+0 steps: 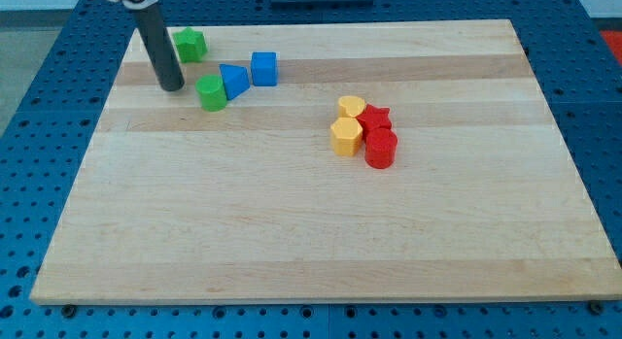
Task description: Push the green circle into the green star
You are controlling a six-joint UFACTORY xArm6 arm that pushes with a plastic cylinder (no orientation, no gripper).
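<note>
A green block [190, 45] with a notched outline, which looks like the star, sits near the board's top left edge. A second green block [211, 91] with a more rounded outline, which looks like the circle, lies below and right of it. The circle touches a blue triangle [233, 80]. My tip [171, 86] rests on the board just left of the lower green block, with a small gap between them. The tip is below and slightly left of the upper green block. The dark rod rises from the tip toward the view's top left.
A blue cube [263, 68] sits right of the blue triangle. Near the board's middle right is a cluster of a yellow heart [351, 108], a yellow block [346, 137], a red star [375, 118] and a red cylinder [380, 149]. The wooden board [311, 232] lies on a blue perforated table.
</note>
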